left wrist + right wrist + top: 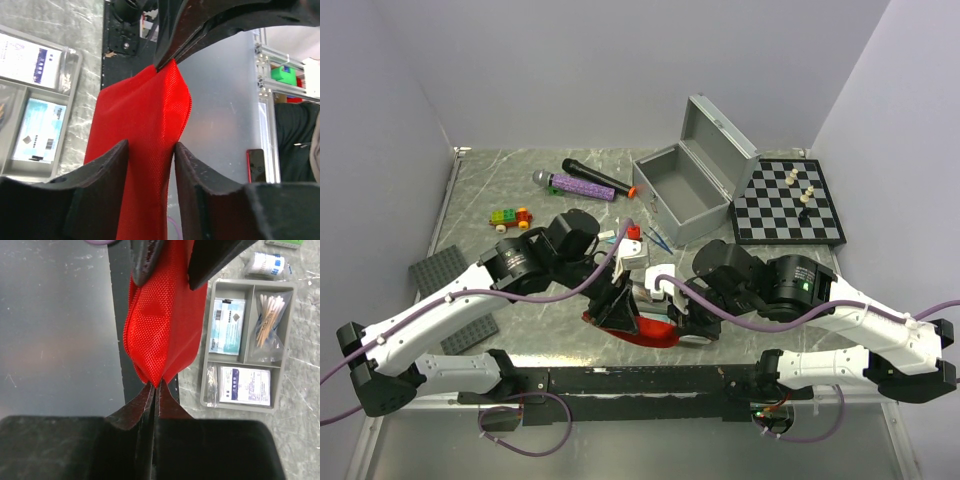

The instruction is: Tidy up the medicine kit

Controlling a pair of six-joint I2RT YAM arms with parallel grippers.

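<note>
Holding packets [227, 326], swabs [267, 320]: tray [240, 407] near pinched pouch [165, 315].

Case [672, 188] rear centre of bench [480, 190], lid hinged back toward chessboard [788, 205] just right of it, a few pieces on the board. Two microphones [582, 181] left of case, toy block car [510, 215] in front of them, building-block plates [445, 272] at far left. Pouch [642, 330] front centre at the bench edge, between left gripper [150, 155] and right gripper [155, 389], each set of jaws on one end. Divided tray [250, 290] on bench just behind pouch, packets [227, 326] in its compartments, one more beside it.
</note>
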